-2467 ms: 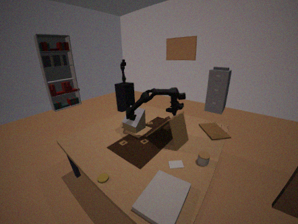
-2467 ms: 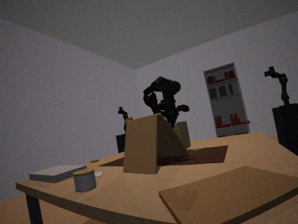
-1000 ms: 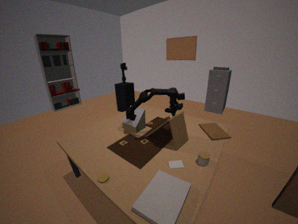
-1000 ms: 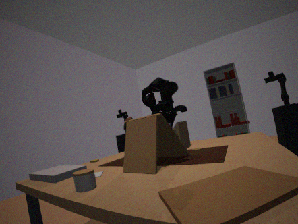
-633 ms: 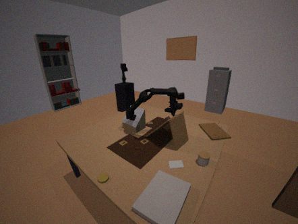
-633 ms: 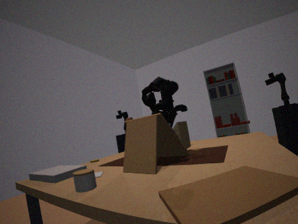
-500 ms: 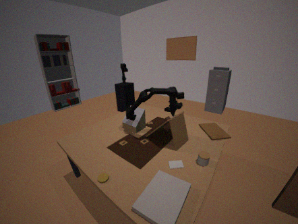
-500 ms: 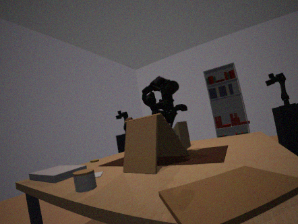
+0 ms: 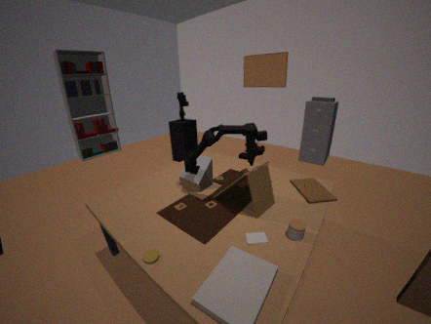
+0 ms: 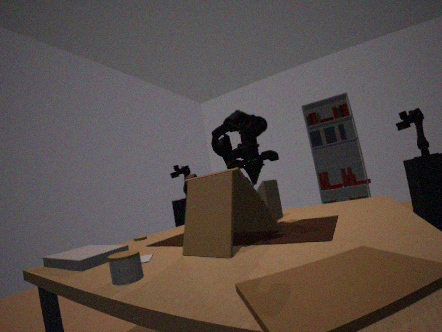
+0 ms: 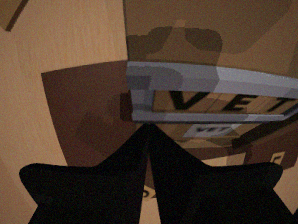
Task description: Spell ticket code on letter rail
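A: We're looking down past the gripper point(image 11: 148, 183) here, fingers pinched together with only a sliver of light between them, nothing in them, we reckon

B: Agreed, empty and closed. And there's the letter rail point(image 11: 200, 79) just beyond the fingertips, a grey channel running left to right across the wrist view, with dark letters showing inside it, something like a V and an E; the rest we can't read

A: So the rail's long axis lies crosswise to the way the fingers point. Its end, near the left, sits almost straight ahead of the fingertips, the rest runs off to the right

B: From the top camera we see the gripper point(image 9: 252, 157) hanging above the top edge of the slanted board point(image 9: 260, 192), clear of it, not touching

A: And three letter tiles point(image 9: 211, 204) lie flat on the dark mat point(image 9: 195, 222), down toward the arm's base, well apart from the gripper

B: That's the point for us: any push home has to travel along the rail, sideways to the fingers, while fetching a tile means dropping back to the mat and opening up first
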`<state>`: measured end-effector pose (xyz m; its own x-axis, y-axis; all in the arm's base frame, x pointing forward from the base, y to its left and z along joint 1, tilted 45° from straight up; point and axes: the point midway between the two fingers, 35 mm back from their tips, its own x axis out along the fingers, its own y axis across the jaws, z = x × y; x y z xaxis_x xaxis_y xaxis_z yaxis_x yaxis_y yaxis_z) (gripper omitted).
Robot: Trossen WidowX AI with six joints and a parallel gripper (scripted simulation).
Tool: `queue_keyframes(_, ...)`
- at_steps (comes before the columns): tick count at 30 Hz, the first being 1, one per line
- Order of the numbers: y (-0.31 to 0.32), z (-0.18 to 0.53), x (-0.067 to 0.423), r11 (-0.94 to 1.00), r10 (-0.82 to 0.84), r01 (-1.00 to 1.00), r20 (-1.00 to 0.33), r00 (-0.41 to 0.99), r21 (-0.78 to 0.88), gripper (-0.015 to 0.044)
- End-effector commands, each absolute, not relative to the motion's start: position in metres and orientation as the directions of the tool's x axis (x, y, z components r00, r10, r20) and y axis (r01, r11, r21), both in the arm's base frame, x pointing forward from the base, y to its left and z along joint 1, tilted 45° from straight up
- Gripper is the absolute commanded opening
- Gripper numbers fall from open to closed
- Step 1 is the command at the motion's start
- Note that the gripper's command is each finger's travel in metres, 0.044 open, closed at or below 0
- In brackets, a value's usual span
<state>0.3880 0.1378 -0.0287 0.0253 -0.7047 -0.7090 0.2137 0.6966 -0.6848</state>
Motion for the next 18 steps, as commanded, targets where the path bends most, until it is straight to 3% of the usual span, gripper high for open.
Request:
queue_keyframes(1, 0.14, -0.027, 0.384, 0.697, -0.704, 0.214, -0.71, 0.02, -0.685, 0.0)
queue_keyframes(3, 0.14, -0.027, 0.384, 0.697, -0.704, 0.214, -0.71, 0.02, -0.685, 0.0)
queue_keyframes(18, 0.167, 0.096, 0.298, 0.687, -0.668, 0.2, -0.499, 0.553, -0.698, 0.0394)
